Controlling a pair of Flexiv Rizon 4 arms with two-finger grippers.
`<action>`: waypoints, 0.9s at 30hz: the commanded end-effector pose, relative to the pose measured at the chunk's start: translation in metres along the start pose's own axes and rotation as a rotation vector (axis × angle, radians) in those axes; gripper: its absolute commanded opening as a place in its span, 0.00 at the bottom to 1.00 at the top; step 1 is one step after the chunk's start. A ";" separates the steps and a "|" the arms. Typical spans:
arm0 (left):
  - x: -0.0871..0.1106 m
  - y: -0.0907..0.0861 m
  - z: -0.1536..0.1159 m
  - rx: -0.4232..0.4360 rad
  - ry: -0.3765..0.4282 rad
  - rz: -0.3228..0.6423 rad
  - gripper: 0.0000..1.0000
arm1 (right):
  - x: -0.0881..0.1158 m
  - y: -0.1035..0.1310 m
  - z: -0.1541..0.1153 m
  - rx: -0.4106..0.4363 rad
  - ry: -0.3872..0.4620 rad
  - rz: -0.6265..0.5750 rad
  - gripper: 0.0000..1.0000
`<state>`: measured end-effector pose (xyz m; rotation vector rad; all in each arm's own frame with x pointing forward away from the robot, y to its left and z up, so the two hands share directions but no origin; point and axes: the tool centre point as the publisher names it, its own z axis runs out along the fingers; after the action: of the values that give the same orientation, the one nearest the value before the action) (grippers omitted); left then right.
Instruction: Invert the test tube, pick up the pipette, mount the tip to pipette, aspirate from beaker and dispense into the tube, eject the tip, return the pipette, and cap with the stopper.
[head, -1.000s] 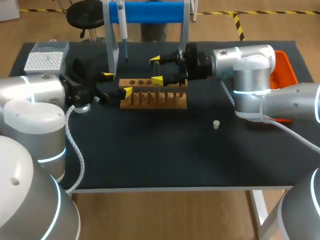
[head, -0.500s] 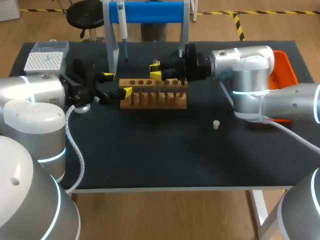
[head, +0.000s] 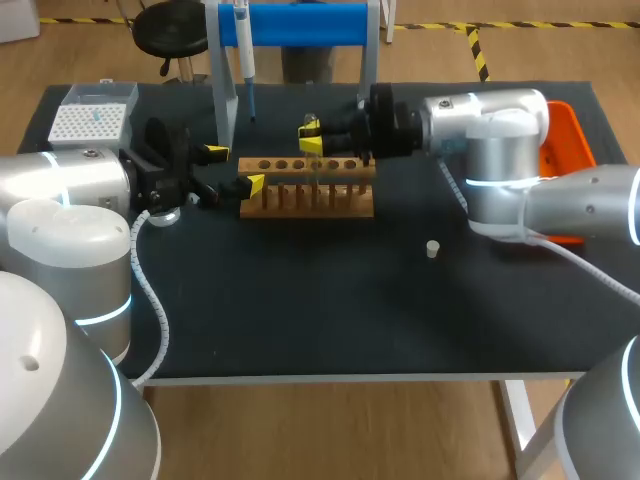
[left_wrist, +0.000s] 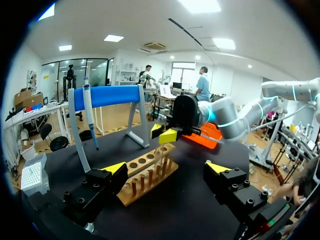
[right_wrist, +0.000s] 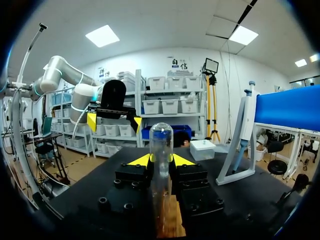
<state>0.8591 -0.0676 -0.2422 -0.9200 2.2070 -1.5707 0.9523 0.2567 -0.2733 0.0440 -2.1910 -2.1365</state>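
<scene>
The right hand (head: 311, 137) is clenched on the clear test tube (right_wrist: 161, 145), one yellow-tipped finger on each side of the glass. It reaches in from the right side of the desk (head: 330, 310) and holds the tube over the far edge of the wooden tube rack (head: 305, 200). In the right wrist view the tube stands upright between the fingers, its rounded closed end uppermost and its lower part down over the rack's wood. The rack lies lengthwise near the middle of the desk, with a row of round holes along its top and a row of pegs along its near side. The left hand (head: 234, 168) is released, its two fingers spread wide with nothing between them, and it sits just beside the left end of the rack and points toward it. In the left wrist view the rack lies ahead of these open fingers, with the right hand above its far part. The pipette (head: 243, 45) hangs tip down on the left upright of the blue-barred stand (head: 300, 22), behind the rack and apart from both hands. A box of pipette tips (head: 90, 120) stands at the far left corner of the desk, behind the left arm. The small pale stopper (head: 432, 249) lies alone on the dark desk, nearer than the rack and to its right, below the right arm. An orange tray (head: 565, 140) shows at the right edge, partly hidden by the right arm.
</scene>
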 end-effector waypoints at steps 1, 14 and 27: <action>0.000 0.002 0.000 0.006 0.000 0.000 1.00 | 0.001 0.007 -0.002 0.002 -0.001 -0.001 0.00; 0.000 0.002 0.000 0.006 0.000 0.000 1.00 | 0.003 0.026 -0.006 0.007 -0.014 -0.015 0.00; 0.000 0.002 0.000 0.006 0.000 0.000 1.00 | 0.007 0.042 -0.010 0.012 -0.020 -0.027 0.00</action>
<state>0.8592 -0.0676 -0.2422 -0.9200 2.2070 -1.5707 0.9514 0.2503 -0.2357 0.0623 -2.2142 -2.1508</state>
